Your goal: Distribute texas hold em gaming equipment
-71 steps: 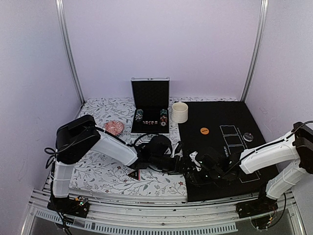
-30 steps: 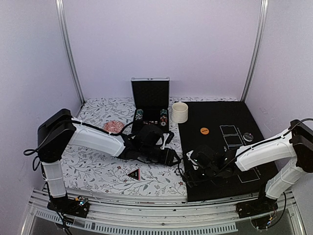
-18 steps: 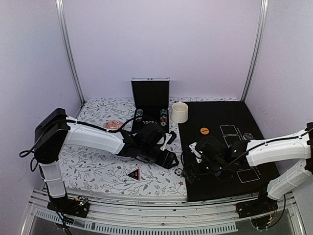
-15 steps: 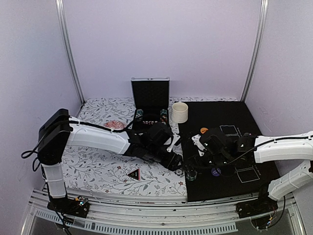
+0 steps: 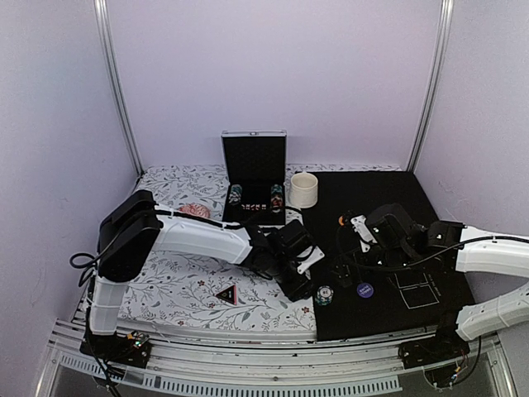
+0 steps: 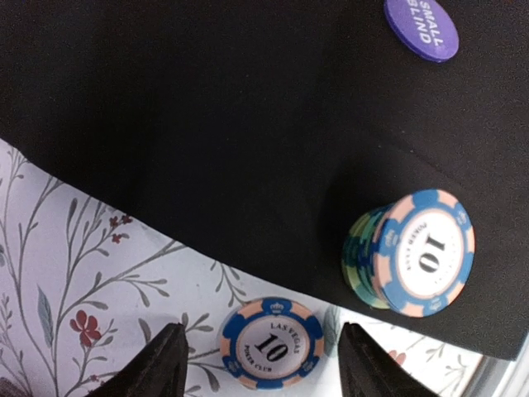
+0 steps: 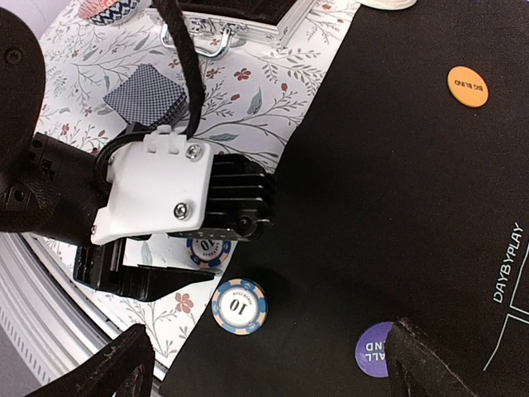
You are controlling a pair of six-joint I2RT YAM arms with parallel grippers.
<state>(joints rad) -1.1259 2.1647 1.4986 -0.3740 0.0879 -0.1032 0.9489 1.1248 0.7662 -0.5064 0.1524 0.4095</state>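
Note:
A stack of striped poker chips (image 5: 324,294) (image 6: 417,256) (image 7: 239,306) stands on the black mat's (image 5: 372,198) near left edge. One blue chip (image 6: 273,342) (image 7: 207,246) lies flat on the floral cloth beside it. My left gripper (image 5: 304,285) (image 6: 269,362) hovers open over that chip, one jaw on each side, not touching it. My right gripper (image 5: 345,271) (image 7: 269,368) is open and empty, above the mat right of the stack. A purple small-blind disc (image 5: 364,289) (image 6: 421,29) (image 7: 374,349) and an orange disc (image 7: 467,86) lie on the mat. Grey-blue-backed cards (image 7: 149,93) rest on the cloth.
The open black case (image 5: 254,178) and the cream cup (image 5: 303,189) stand at the back. A pink dish (image 5: 194,211) sits behind the left arm. The black red-edged triangle marker (image 5: 226,292) lies near the front. The two grippers are close together at the mat's edge.
My right gripper opened, left the chip stack on the mat and drew back to the right. My left gripper moved right and forward to the mat's edge, over the single chip.

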